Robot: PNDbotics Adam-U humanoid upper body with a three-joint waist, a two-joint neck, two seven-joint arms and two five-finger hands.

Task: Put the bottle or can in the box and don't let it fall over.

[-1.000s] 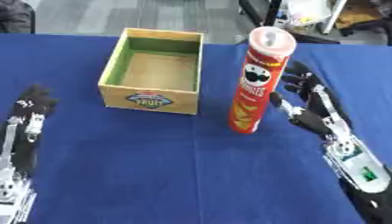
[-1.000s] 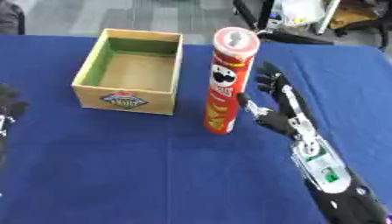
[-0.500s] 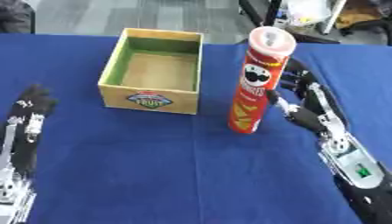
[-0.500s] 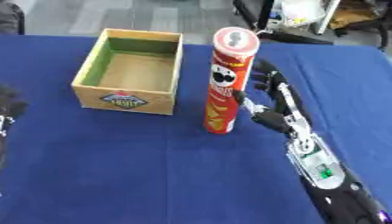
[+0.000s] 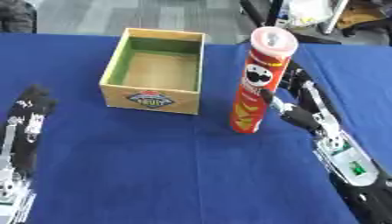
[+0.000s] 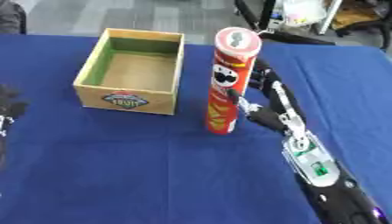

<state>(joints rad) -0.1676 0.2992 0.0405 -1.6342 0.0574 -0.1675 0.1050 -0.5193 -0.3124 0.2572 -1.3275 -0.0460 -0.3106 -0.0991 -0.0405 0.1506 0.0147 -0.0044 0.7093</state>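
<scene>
Blue cloth [image 5: 153, 166] covers the table. Right hand [image 5: 302, 109], fingers spread, touches the upright red can [image 5: 257, 85]; beyond the can, to its left, sits the wooden box [image 5: 157, 70]. Left hand [image 5: 27, 118] rests open.

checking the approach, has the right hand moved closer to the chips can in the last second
Yes. The right hand has closed leftward onto the upright chips can; the wooden box has stayed put.

A blue cloth-covered table [image 5: 153, 175] filled most of the scene. Beyond its far edge lay grey floor [image 5: 115, 15]. At the far right stood dark legs or cables [image 6: 268, 17] and some pale and brownish clutter [image 5: 360, 13], too blurred to identify.
</scene>
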